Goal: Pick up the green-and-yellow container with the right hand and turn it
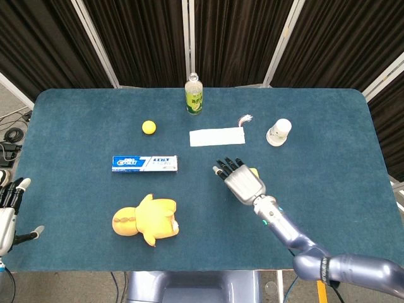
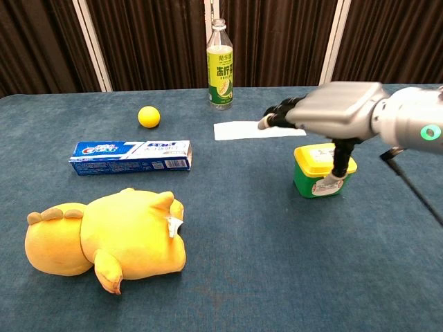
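Note:
The green-and-yellow container stands upright on the blue table, right of centre. In the head view only a yellow corner of the container shows past my right hand. My right hand hovers over the lid, fingers stretched flat toward the left and holding nothing. Its thumb hangs down across the container's front face; whether it touches the container is unclear. My left hand rests off the table's near left corner, fingers apart and empty.
A yellow plush toy lies near the front left. A toothpaste box and a yellow ball lie behind it. A drink bottle stands at the far edge, with a white paper strip and stacked paper cups nearby.

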Robot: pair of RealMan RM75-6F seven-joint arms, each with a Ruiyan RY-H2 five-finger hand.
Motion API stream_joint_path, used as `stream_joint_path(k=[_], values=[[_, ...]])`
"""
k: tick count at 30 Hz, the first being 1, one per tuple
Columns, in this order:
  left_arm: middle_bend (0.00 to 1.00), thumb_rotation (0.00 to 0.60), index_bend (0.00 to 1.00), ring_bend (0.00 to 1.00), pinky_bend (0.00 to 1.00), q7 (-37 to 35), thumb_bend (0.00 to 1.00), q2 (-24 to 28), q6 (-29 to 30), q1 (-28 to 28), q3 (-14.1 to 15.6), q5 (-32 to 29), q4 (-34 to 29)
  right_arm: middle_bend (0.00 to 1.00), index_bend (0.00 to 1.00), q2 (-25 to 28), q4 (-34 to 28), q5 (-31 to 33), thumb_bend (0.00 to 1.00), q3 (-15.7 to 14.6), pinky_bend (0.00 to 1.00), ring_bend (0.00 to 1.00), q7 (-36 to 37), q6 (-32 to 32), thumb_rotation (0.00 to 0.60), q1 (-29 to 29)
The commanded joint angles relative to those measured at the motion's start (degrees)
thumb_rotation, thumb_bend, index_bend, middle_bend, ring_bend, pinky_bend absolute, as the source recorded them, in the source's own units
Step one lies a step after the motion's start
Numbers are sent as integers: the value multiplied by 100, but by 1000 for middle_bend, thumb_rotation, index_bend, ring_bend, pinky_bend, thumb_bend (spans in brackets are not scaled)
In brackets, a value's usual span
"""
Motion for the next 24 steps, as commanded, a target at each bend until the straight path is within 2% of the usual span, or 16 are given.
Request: stream_joint_path(k=[1, 3, 9, 11, 13, 15, 16, 19, 24], values=[[0, 600, 0, 0, 0, -32, 0, 10, -43, -20, -14, -51, 27, 88, 15, -393, 383, 401, 47, -208, 298, 0, -568, 19, 600, 338], [0, 600, 0, 0, 0, -61, 0, 15, -67, -30, -21, -82, 32, 104, 23, -511, 534, 515, 64, -310, 317, 11, -833, 94, 600, 448], [0, 600, 0, 0, 0, -116, 0, 34, -129, -56, -24, -127, 51, 142, 56, -689, 786, 914, 140, -614, 457, 103, -1539, 329, 600, 687], [0, 600, 0, 0, 0, -135, 0, 42, -143, -63, -25, -138, 59, 190, 119, -728, 886, 920, 190, -720, 523, 166, -1775, 441, 600, 756], [0, 600, 0, 0, 0, -156, 0, 52, -151, -69, -27, -143, 61, 294, 223, -773, 939, 957, 259, -787, 618, 278, -1891, 555, 600, 793], [0, 600, 0, 0, 0, -171, 0, 59, -158, -72, -22, -143, 59, 384, 276, -792, 962, 998, 323, -839, 689, 376, -1939, 636, 600, 812], [0, 600, 0, 0, 0, -173, 0, 59, -161, -74, -19, -140, 60, 425, 298, -793, 965, 1010, 366, -853, 717, 422, -1941, 658, 600, 819], [0, 600, 0, 0, 0, -176, 0, 64, -159, -77, -9, -124, 53, 477, 355, -771, 968, 909, 453, -881, 742, 475, -1818, 720, 600, 824], [0, 600, 0, 0, 0, -189, 0, 69, -167, -80, 9, -114, 42, 486, 374, -571, 871, 328, 489, -804, 744, 482, -1023, 849, 600, 708]])
